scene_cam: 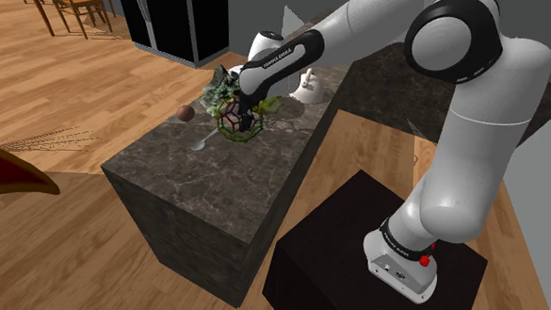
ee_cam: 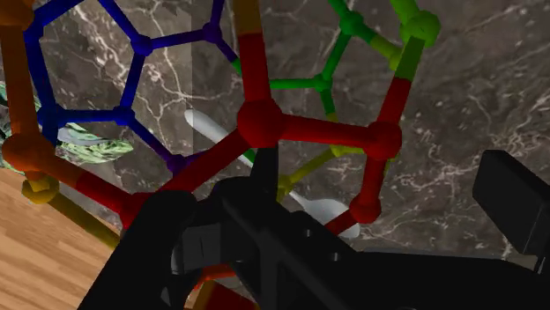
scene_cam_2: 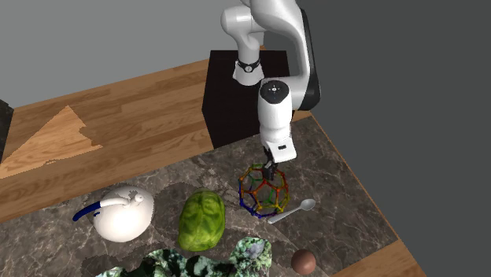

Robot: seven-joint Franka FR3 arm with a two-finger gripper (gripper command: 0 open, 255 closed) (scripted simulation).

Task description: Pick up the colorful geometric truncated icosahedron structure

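Note:
The colorful ball-and-strut truncated icosahedron (scene_cam_2: 264, 190) stands on the dark marble counter (scene_cam_2: 346, 204), with red, blue, green, yellow and orange struts. In the shoulder view the structure (scene_cam: 238, 121) sits near the counter's far side. My black gripper (scene_cam_2: 271, 166) is at its top, reaching down from above. In the wrist view the gripper (ee_cam: 370, 198) is open, its fingers (ee_cam: 511, 198) apart. A red strut of the structure (ee_cam: 377, 176) stands between them, apart from the right-hand finger.
A grey spoon (scene_cam_2: 293, 211) lies right beside the structure. A brown ball (scene_cam_2: 304, 260), a green lumpy object (scene_cam_2: 202, 220), a white teapot with a blue handle (scene_cam_2: 122, 214) and a leafy green-white thing (scene_cam_2: 206, 264) share the counter. Wooden floor surrounds the counter.

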